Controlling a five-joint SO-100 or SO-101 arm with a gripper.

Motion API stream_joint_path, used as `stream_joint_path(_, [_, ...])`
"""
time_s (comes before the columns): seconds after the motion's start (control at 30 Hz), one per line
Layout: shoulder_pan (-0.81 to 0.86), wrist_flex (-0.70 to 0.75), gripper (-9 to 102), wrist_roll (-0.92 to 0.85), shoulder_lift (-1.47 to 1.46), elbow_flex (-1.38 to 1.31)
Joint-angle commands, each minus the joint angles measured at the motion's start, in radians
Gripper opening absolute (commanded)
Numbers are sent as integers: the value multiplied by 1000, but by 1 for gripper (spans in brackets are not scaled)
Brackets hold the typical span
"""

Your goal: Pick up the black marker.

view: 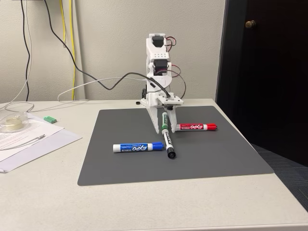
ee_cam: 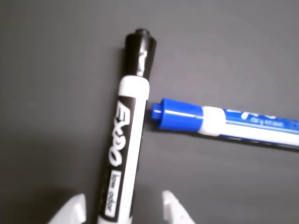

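Observation:
The black marker (view: 168,143) lies on the grey mat (view: 211,156), its black cap towards the camera in the fixed view. My gripper (view: 165,130) points down over the marker's far end. In the wrist view the black marker (ee_cam: 122,140) runs up between my two white fingertips (ee_cam: 174,211), with a gap on each side, so the gripper (ee_cam: 122,212) is open around the barrel. A small green part (view: 164,126) shows at the fingers in the fixed view; what it belongs to is unclear.
A blue-capped marker (view: 137,147) (ee_cam: 224,123) lies with its cap almost touching the black marker's barrel. A red marker (view: 196,127) rests just right of the gripper. Papers (view: 29,139), a clear container (view: 12,122) and a small green block (view: 50,119) sit at the left.

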Motion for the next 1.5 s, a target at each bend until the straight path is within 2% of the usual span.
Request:
stream_joint_path(0.0, [-14, -31, 25, 25, 0, -6])
stream_joint_path(0.6, [-20, -117, 24, 38, -28, 54])
stream_joint_path(0.83, [-21, -115, 14, 51, -23, 54])
stream_joint_path(1.47, [-31, -126, 0, 64, -32, 54])
